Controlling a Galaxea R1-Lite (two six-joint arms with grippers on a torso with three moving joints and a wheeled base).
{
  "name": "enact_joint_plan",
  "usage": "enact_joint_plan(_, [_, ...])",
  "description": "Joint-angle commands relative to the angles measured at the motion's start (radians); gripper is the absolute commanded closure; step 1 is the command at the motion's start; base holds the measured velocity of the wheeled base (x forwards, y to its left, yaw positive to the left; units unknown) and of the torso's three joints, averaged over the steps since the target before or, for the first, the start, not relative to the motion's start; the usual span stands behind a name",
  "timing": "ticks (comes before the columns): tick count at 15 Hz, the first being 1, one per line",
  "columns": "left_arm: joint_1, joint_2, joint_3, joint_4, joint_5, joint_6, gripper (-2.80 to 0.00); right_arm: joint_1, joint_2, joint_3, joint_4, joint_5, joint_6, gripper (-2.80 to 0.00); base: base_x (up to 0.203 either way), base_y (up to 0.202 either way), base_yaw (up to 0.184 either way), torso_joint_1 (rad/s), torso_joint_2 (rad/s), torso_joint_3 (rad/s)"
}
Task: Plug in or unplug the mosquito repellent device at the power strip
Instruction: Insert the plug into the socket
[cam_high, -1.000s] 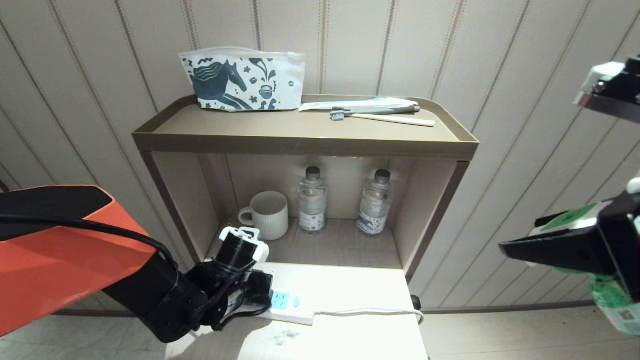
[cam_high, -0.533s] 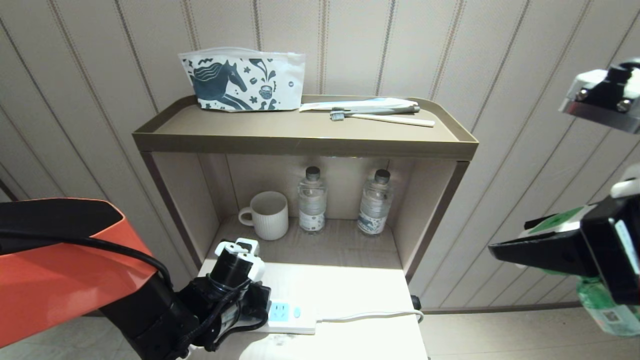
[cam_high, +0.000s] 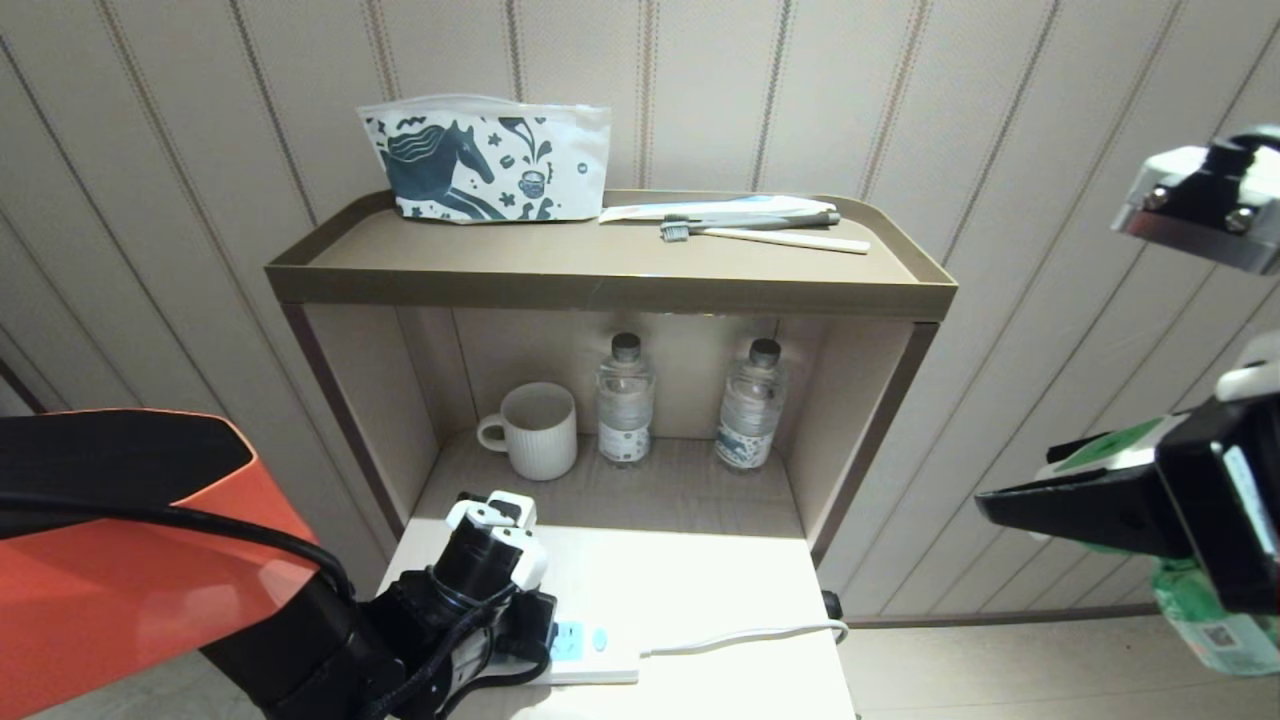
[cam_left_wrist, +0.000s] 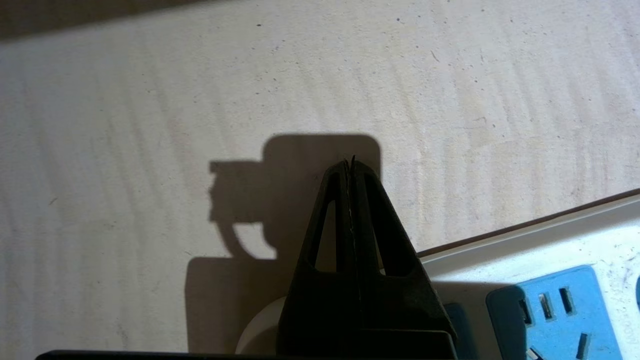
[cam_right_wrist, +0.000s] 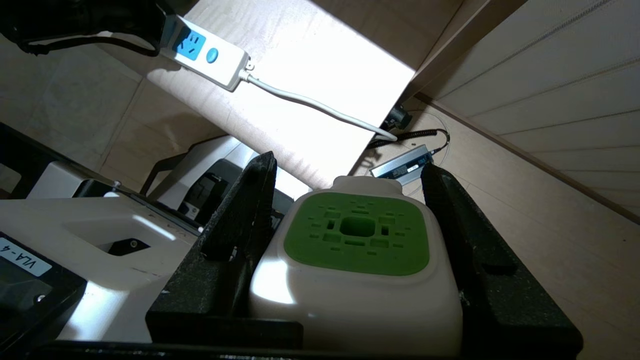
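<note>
Right hand (cam_right_wrist: 350, 260) clamps the white, green-topped mosquito repellent device (cam_right_wrist: 356, 265), held off right, well apart from the flat white power strip with light-blue sockets (cam_high: 585, 652). Left hand (cam_left_wrist: 350, 165), fingers pressed together and empty, sits over the strip on the pale surface (cam_high: 700, 600). Risks: the unpinned strip skids as the plug pushes in; the left arm blocks free sockets.

A beige wall of vertical ribbed panels (cam_high: 800, 90) stood at the far side. Against it stood a tan open-fronted cabinet (cam_high: 610, 290) with a rimmed top. Pale tiled floor (cam_high: 1000, 670) lay at the near right, brightly lit.
</note>
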Motion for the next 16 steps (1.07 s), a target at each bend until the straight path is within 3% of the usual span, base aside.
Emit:
enact_joint_plan(1, [-0.016,0.0,0.006,-0.004,0.005,-0.004,0.0,0.0,-0.004,0.002,0.005,-0.002,0.002,0.0,0.0,0.0,0.0,0.0,0.0,0.0])
enact_joint_plan(16, [-0.075,0.006,-0.007,-0.004,0.006,-0.001,0.0,0.0,-0.009,0.011,0.005,0.0,0.005,0.0,0.0,0.0,0.0,0.0,0.0,0.0])
